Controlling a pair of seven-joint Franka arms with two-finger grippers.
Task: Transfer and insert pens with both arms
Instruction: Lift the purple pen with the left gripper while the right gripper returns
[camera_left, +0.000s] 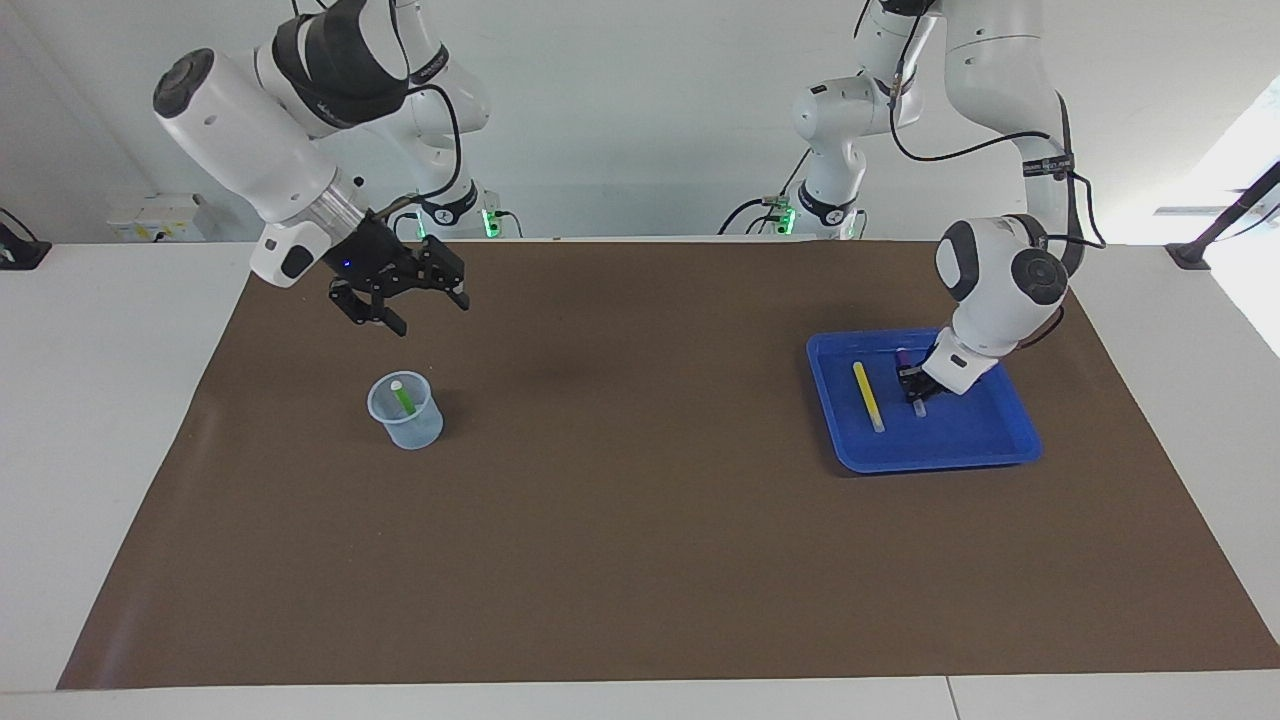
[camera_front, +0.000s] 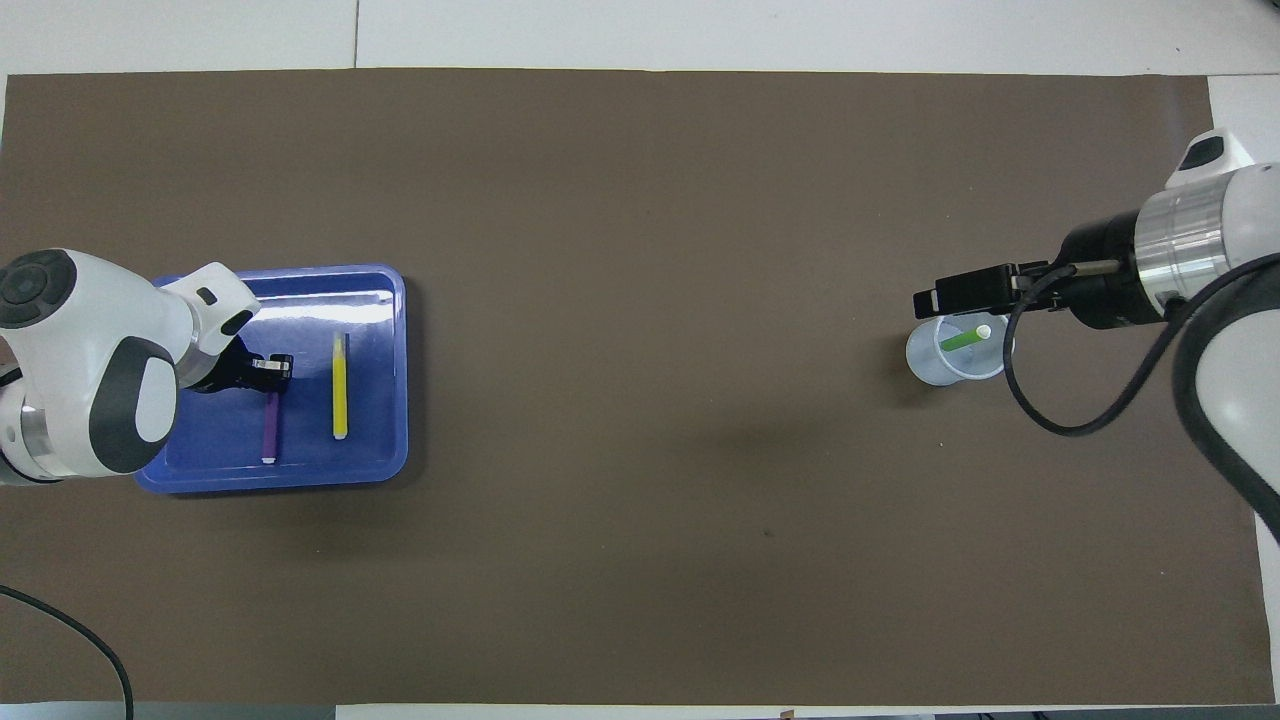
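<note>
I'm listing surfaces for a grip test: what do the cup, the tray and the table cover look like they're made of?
Cup: thin, clear, bluish plastic, it seems; the green pen shows through its wall.
Tray: probably moulded blue plastic, glossy; a bright glare streak lies on its floor in the overhead view.
Table cover: matte brown sheet, perhaps paper or thin card, with faint ripples near one edge and no shine.

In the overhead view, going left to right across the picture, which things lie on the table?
Purple pen → yellow pen, both lying in the blue tray → clear cup holding the green pen.
</note>
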